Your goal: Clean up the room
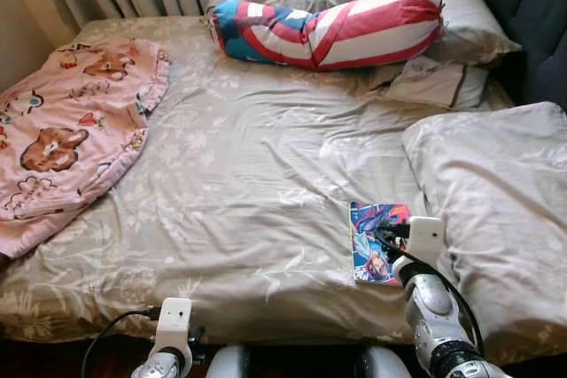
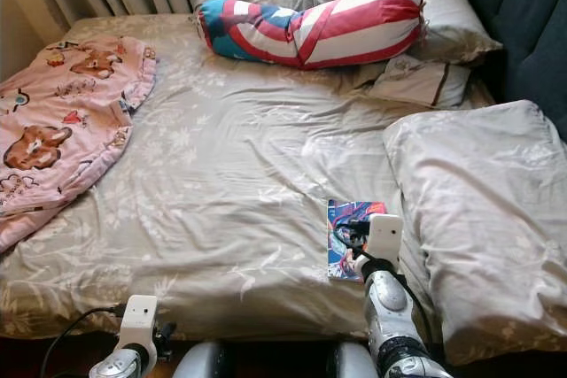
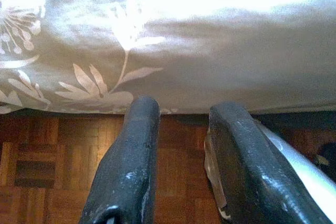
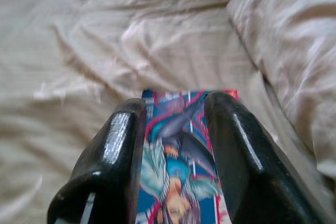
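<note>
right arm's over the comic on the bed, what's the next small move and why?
Probably lower the right pincer onto the comic book and close. Its fingers are open and straddle the cover in the wrist view, and the book lies flat on the bed sheet beside the pillow, not yet gripped.

A: Occlusions noted? The comic book (image 1: 376, 242) has its near right corner covered by the right pincer (image 1: 388, 238).

B: Confirmed. In the right wrist view the cover art is blurred, lettering unreadable, near end cut by the frame.

A: Pink blanket (image 1: 62, 135)?

B: Cropped at the left edge. Large pillow (image 1: 500, 210) cropped right. The floor (image 3: 58, 166) under the bed (image 1: 257, 183) is mostly hidden.
</note>
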`<state>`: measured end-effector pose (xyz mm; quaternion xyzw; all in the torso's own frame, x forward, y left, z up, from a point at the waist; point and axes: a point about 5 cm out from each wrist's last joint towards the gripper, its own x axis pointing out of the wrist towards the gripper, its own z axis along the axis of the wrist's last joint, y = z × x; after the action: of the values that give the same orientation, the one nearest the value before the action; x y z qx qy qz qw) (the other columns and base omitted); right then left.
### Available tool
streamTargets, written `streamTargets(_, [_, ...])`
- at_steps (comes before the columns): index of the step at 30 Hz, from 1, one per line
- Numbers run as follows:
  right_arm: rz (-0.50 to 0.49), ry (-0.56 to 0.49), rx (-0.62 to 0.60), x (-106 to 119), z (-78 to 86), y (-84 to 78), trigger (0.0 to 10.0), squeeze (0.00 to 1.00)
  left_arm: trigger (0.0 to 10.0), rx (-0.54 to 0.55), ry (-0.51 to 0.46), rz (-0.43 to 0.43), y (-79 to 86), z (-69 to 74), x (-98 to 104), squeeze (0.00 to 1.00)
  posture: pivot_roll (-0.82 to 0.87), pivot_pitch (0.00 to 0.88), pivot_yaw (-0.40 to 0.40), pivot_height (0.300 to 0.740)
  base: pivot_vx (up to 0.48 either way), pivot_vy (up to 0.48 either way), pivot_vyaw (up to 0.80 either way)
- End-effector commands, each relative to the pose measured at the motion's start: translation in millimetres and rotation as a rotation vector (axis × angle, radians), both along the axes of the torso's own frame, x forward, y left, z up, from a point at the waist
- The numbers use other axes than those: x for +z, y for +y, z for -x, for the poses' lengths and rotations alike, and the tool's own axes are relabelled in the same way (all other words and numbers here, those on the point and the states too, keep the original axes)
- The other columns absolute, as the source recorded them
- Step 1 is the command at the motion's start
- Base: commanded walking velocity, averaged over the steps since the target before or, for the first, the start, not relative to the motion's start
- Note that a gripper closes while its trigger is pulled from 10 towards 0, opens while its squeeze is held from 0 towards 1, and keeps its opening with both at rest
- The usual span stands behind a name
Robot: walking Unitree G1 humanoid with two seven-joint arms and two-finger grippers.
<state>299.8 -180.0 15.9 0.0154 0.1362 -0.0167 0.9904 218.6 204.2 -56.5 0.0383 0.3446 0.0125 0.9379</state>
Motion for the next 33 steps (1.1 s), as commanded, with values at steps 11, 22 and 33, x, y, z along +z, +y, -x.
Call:
streamTargets(11, [0.049, 0.299, -0.012, -47.6, 43.3, -13.9, 10.0, 0.00, 10.0, 0.030, 0.036, -0.014, 6.3, 3.8, -2.6, 0.00, -0.01, 0.000, 0.033, 0.716, 0.000, 0.000, 0.00])
streamTargets(22, [0.078, 0.479, -0.050, -73.8, 78.7, -24.5, 10.0, 0.00, 10.0, 0.036, 0.062, -0.015, 6.2, 8.5, -6.0, 0.00, -0.02, 0.000, 0.030, 0.740, 0.000, 0.000, 0.00])
streamTargets(33, [-0.053, 0.598, -0.147, -95.8, 115.1, -20.3, 10.0, 0.00, 10.0, 0.116, 0.128, 0.015, 9.8, 22.4, -14.6, 0.00, -0.04, 0.000, 0.042, 0.740, 0.000, 0.000, 0.00])
